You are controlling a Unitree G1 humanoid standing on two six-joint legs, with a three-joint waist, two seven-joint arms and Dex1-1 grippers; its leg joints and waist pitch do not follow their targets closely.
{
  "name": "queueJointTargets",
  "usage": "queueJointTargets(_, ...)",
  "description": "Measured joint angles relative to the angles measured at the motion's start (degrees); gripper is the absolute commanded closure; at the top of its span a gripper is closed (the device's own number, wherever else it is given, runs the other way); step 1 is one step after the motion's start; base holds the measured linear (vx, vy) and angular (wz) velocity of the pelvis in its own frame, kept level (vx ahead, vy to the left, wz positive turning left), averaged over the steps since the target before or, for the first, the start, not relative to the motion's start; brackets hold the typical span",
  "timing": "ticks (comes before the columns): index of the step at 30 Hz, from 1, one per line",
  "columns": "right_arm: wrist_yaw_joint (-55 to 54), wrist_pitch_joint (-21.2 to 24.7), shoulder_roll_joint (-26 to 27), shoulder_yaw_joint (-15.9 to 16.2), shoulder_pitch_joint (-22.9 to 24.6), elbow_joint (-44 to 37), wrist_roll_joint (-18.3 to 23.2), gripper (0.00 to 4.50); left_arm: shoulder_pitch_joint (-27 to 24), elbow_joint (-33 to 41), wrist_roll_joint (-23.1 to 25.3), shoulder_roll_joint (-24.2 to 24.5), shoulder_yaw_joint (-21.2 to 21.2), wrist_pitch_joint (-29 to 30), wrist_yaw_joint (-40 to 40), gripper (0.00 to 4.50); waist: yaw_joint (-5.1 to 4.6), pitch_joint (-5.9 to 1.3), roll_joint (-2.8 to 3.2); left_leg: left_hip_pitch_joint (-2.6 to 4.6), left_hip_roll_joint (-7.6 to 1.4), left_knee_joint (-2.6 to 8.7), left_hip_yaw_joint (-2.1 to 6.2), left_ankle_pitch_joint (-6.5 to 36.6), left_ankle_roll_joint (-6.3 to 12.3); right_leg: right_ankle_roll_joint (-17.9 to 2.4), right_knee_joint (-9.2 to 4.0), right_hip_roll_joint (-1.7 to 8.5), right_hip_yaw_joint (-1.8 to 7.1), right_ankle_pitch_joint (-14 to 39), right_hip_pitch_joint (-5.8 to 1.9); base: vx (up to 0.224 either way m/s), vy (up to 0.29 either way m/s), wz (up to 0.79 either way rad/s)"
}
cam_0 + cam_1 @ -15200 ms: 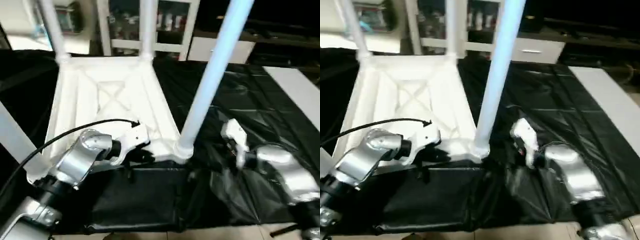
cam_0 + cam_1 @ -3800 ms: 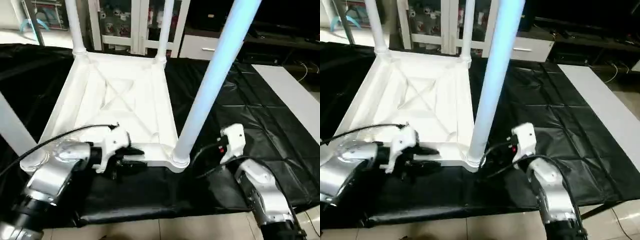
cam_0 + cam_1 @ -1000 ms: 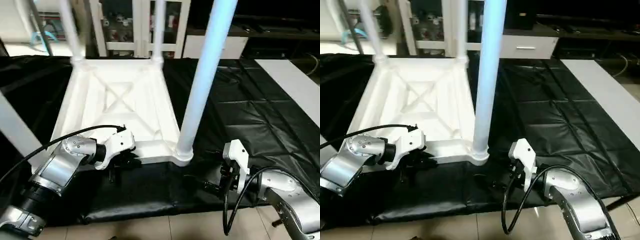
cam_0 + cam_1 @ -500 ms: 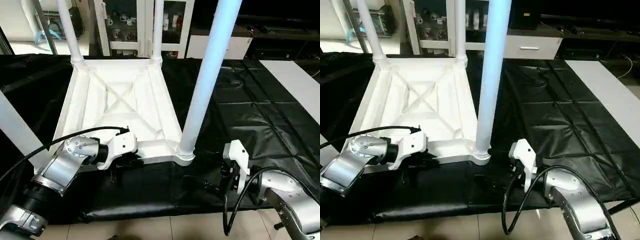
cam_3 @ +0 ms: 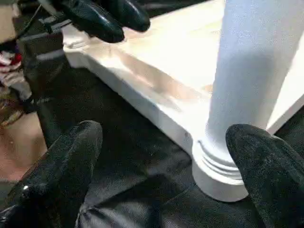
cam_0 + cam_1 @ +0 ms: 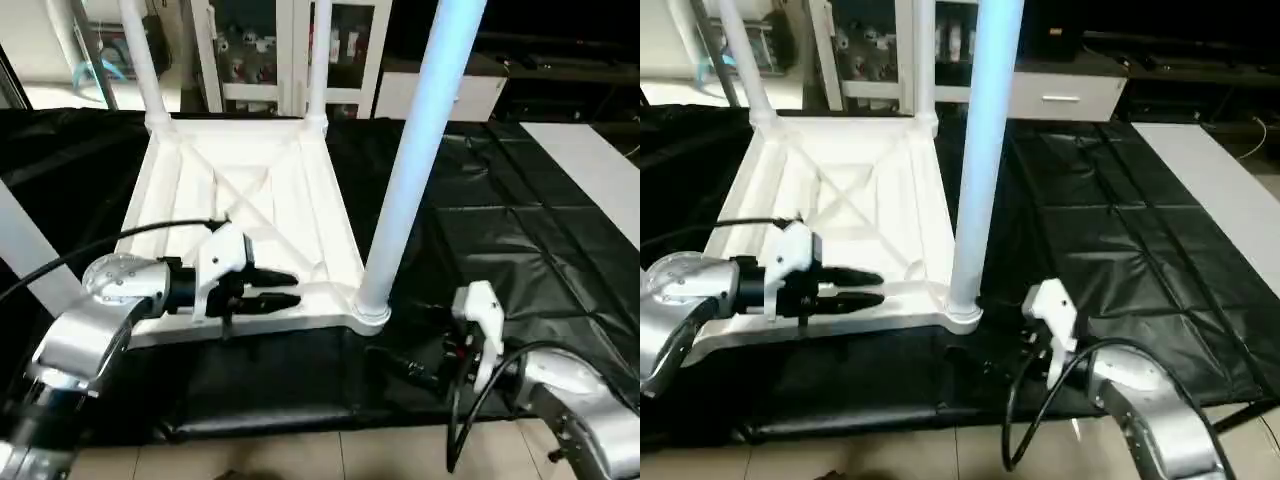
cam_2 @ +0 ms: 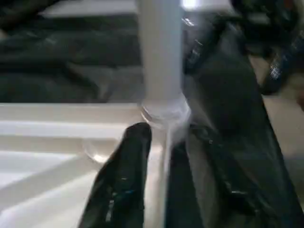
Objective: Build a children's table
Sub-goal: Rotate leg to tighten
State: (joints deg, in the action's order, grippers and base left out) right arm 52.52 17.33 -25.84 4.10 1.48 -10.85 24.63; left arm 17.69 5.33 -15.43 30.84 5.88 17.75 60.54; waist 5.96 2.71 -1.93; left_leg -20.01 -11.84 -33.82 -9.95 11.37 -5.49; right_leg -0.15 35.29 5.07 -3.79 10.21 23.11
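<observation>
Table top (image 6: 240,200): white, lies upside down on the black sheet (image 6: 480,230); X-shaped ribs face up.
Legs: four stand upright in the corner sockets. Near right leg (image 6: 415,150) rises out of frame; far left leg (image 6: 145,60) and far right leg (image 6: 320,55) stand at the back; near left leg (image 6: 25,250) shows at the picture's left edge.
Left gripper (image 6: 285,290): over the near edge rail of the table top, pointing level toward the near right leg's socket (image 6: 370,310). The two black fingers (image 6: 270,277) stand slightly parted, one above the other, and grip nothing. In the left wrist view one finger (image 7: 126,175) sits just short of the socket collar (image 7: 164,111).
Change, left: half a second ago these fingers were pressed together and lower, at the front face of the rail; now they are apart and the gripper sits higher, above the rail.
Right gripper (image 5: 166,156): low over the black sheet, just in front of the near right socket. Fingers (image 5: 61,166) spread wide, empty, with the leg's base (image 5: 218,175) seen between them, not touched.
Change, right: opening as wide as before; the arm sits at about the same spot.
Table, change: same place on the sheet, all four legs as upright as before.
Background: white cabinet (image 6: 270,50) behind the sheet.
</observation>
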Motion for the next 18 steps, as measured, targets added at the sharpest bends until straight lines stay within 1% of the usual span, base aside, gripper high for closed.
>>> queueJointTargets(1,-1.1,0.2,1.0,-0.6,0.2,-0.7,0.7,0.0,-0.7,1.0,0.0,-2.2,-1.3,0.7,-3.8,2.54,-0.02,-0.01,-0.08,0.0,-0.01,-0.01,0.01,0.0,0.0,0.1,0.0,-0.01,-0.01,0.0,0.0,0.0,0.0,0.0)
queueJointTargets(4,-4.5,1.5,3.4,-1.8,0.2,-2.9,2.8,0.0,-2.5,3.3,0.1,-6.5,-3.6,3.2,-12.2,2.48,-0.17,-0.06,-0.19,0.0,-0.01,-0.01,0.03,0.0,0.0,0.3,0.02,-0.02,-0.02,0.2,0.0,0.0,0.0,0.0)
queueJointTargets(6,-7.1,3.2,4.7,-2.9,0.4,-3.9,4.2,0.0,-4.0,5.4,0.9,-9.5,-5.3,5.2,-17.7,2.48,-0.41,-0.06,-0.95,0.0,0.0,0.02,0.02,0.0,-0.01,0.4,0.08,-0.01,0.0,0.2,0.02,0.0,0.0,0.0)
queueJointTargets(7,-8.6,3.9,5.2,-3.7,0.9,-4.5,4.8,0.0,-5.6,6.9,1.7,-11.5,-6.1,5.8,-21.3,2.48,-0.4,-0.14,-1.54,0.0,-0.05,0.02,0.08,0.0,-0.01,0.4,0.07,-0.07,-0.04,0.2,0.02,0.0,0.0,0.0)
queueJointTargets(9,-10.4,4.6,5.4,-4.6,0.9,-4.8,5.0,0.0,-7.7,7.5,2.9,-12.4,-6.3,6.5,-24.8,2.48,-0.62,-0.29,-2.45,-0.05,-0.11,0.02,0.12,0.0,-0.02,0.4,-0.03,-0.17,-0.05,0.2,0.02,0.0,0.0,0.0)
queueJointTargets(10,-11.9,4.7,6.3,-5.4,0.9,-4.8,5.0,0.0,-9.3,8.2,3.2,-13.5,-7.2,6.9,-26.9,2.48,-0.81,-0.35,-2.87,-0.08,-0.11,0.03,0.14,0.0,-0.01,0.4,-0.14,-0.19,-0.04,0.2,0.01,0.0,0.0,0.0)
queueJointTargets(11,-13.0,4.7,7.2,-5.9,0.9,-4.8,4.9,0.0,-10.3,8.8,3.3,-14.0,-7.7,7.1,-28.1,2.48,-0.93,-0.36,-3.09,-0.09,-0.1,0.03,0.13,0.0,-0.01,0.4,-0.22,-0.19,-0.04,0.3,0.01,0.0,0.0,0.0)
queueJointTargets(13,-16.3,4.8,9.1,-6.2,0.5,-4.7,4.2,0.0,-12.4,10.5,4.0,-16.3,-9.0,7.2,-32.1,2.48,-0.98,-0.33,-3.36,-0.08,-0.05,0.02,0.14,0.0,0.02,0.4,-0.35,-0.18,0.0,0.2,0.02,0.0,0.0,0.0)
queueJointTargets(16,-18.5,5.1,10.0,-6.2,0.0,-4.7,4.0,0.0,-13.5,12.1,4.9,-17.3,-9.6,7.2,-35.1,2.48,-0.82,-0.29,-3.56,-0.06,-0.04,0.0,0.15,0.0,0.01,0.5,-0.35,-0.18,0.04,0.2,0.03,0.0,0.0,0.0)
queueJointTargets(17,-19.9,5.1,11.0,-6.3,-0.2,-4.8,4.0,0.0,-14.5,13.1,5.2,-18.0,-10.3,7.1,-36.7,2.48,-0.85,-0.3,-3.58,-0.05,-0.05,0.0,0.16,0.0,0.01,0.5,-0.35,-0.2,0.04,0.2,0.02,0.0,0.0,0.0)
queueJointTargets(18,-20.7,5.1,11.5,-6.3,-0.3,-4.8,4.0,0.0,-15.1,13.5,5.4,-18.7,-10.7,7.2,-37.7,2.48,-0.82,-0.25,-3.4,-0.07,-0.05,0.0,0.17,0.0,0.01,0.5,-0.35,-0.2,0.04,0.2,0.01,0.0,0.0,0.0)
